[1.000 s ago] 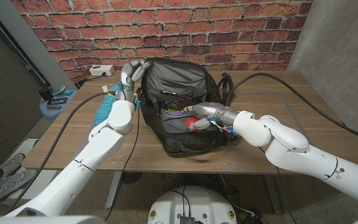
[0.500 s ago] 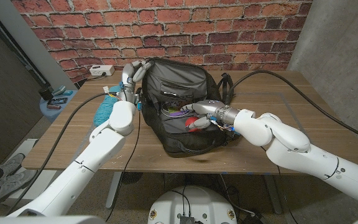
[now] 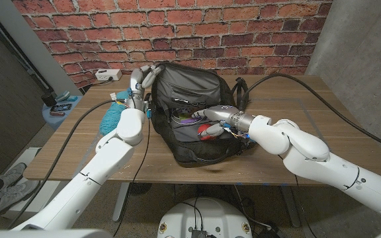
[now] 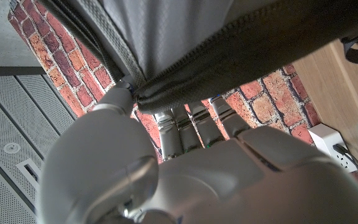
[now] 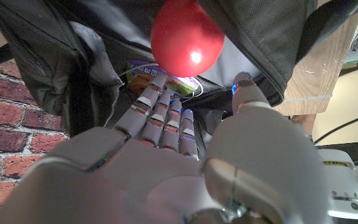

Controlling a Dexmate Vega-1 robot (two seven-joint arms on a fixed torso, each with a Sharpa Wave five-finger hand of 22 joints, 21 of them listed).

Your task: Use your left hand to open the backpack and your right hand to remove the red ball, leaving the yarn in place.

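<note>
The black backpack sits open on the wooden tabletop; the left hand grips the upper edge of its flap at the left corner, fingers clamped on the zippered rim and holding it up; the right hand reaches into the opening, fingers spread apart and holding nothing; the red ball lies inside the backpack just beyond those fingertips, whether touching them I cannot tell; a teal bundle of yarn lies on the tabletop just left of the backpack, beside the left arm.
</note>
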